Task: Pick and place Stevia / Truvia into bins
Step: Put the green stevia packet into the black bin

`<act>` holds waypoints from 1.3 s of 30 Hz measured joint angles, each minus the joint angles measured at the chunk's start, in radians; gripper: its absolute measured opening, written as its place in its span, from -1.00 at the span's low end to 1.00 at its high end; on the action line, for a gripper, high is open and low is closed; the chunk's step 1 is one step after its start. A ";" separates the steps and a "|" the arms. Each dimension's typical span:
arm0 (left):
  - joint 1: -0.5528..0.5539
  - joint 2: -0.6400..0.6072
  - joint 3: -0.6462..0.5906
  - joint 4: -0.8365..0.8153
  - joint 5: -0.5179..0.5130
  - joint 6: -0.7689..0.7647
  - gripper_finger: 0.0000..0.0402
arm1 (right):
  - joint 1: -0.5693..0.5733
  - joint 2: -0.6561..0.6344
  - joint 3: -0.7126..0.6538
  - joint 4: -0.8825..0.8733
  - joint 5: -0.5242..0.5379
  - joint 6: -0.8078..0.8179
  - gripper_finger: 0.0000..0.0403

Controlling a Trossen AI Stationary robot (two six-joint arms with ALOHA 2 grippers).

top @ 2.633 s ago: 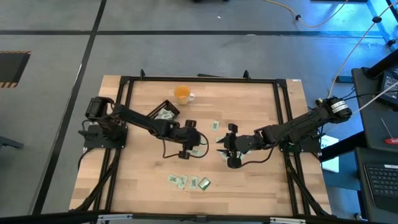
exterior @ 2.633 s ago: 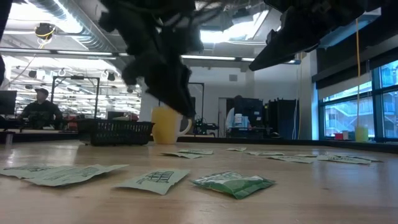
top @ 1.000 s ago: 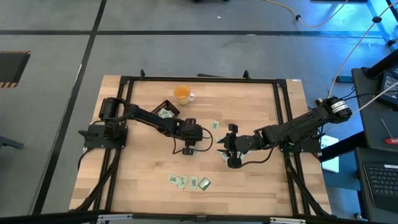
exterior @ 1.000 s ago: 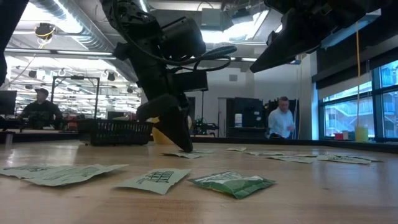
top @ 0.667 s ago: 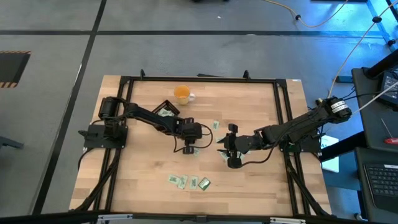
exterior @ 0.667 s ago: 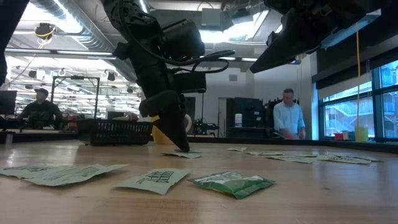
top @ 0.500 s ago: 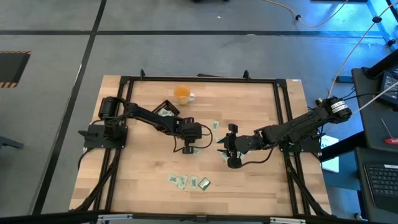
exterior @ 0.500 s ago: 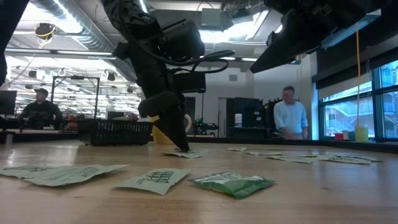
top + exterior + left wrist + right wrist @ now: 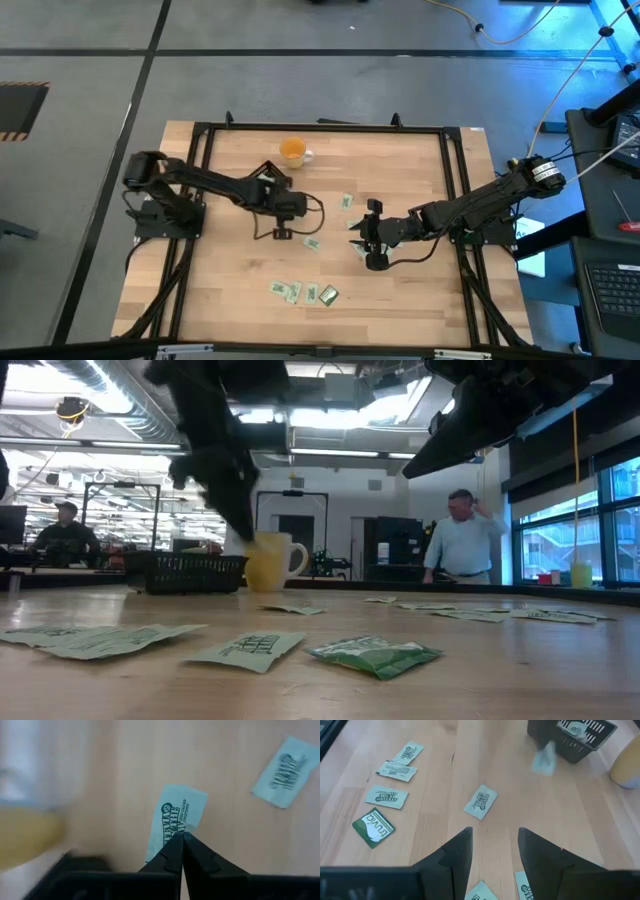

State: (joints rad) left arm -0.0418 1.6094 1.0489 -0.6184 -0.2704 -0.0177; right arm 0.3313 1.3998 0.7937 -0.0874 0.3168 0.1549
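The left tool [image 9: 182, 837] is pressed together on a pale sachet [image 9: 175, 822], which is pinched at one short edge between the dark fingertips. In the high view this tool [image 9: 281, 232] is seen over the worktop [image 9: 400, 290], near the black tray [image 9: 268, 177] and just short of it. A second sachet [image 9: 280, 765] is seen lying flat on the wood beyond the held one.

The tray is set on the far left part of the worktop, with at least one sachet [image 9: 577, 729] already lying in it. An orange cup [image 9: 292, 151] is placed just beside the tray, farther back.

The right tool [image 9: 363, 240] is held near the worktop's middle, and its fingers [image 9: 452, 852] are partly open with nothing between them. A single sachet [image 9: 481, 801] is seen on the wood ahead of it.

A cluster of sachets [image 9: 300, 293] is spread near the front edge; among them a green packet [image 9: 373, 826] is seen. More sachets [image 9: 346, 201] are scattered between the two tools.

In the low view a person [image 9: 455, 550] is seen standing in the room behind, and another [image 9: 65, 538] is seated at the far left.
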 joint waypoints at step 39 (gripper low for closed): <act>0.189 -0.225 -0.172 0.079 0.019 -0.135 -0.61 | 0.000 0.000 0.000 -0.001 0.000 0.002 -0.20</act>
State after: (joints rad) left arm 0.1476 1.3848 0.8764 -0.5397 -0.2511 -0.1525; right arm 0.3313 1.3998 0.7937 -0.0879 0.3168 0.1570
